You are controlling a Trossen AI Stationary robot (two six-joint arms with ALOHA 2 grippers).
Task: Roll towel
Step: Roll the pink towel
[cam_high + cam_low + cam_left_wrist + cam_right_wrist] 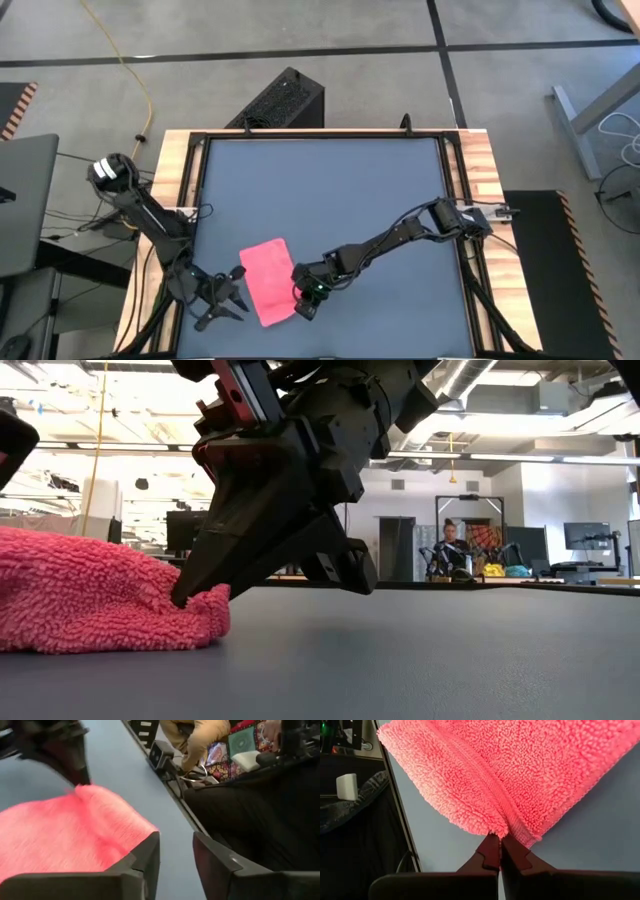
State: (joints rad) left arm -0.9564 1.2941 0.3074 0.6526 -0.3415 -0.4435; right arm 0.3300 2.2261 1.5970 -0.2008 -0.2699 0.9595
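At the near edge of the dark grey tabletop (pixel 330 190), the right gripper (pixel 499 851) has its fingers pressed together on a corner of the towel (pixel 268 279), pinching the folded pink edge where two layers meet; in the low view its fingertips (pixel 185 596) are just above the tabletop with the fluffy fabric bunched around them. The towel lies near the front of the tabletop, left of centre, roughly rectangular and turned at a slant, with its near right corner in that grip. Just beside the towel's left side sits the left gripper (pixel 226 296), its fingers held a narrow way apart and holding nothing; in its wrist view the towel's edge lies right ahead of its fingers (pixel 147 857), apart from them. The right arm (pixel 400 235) reaches diagonally across from the right edge of the tabletop, while the left arm (pixel 150 215) comes from the left edge. Beyond the far edge, a black box (pixel 280 100) stands on the floor, and a person (pixel 453 550) sits far off in the room.
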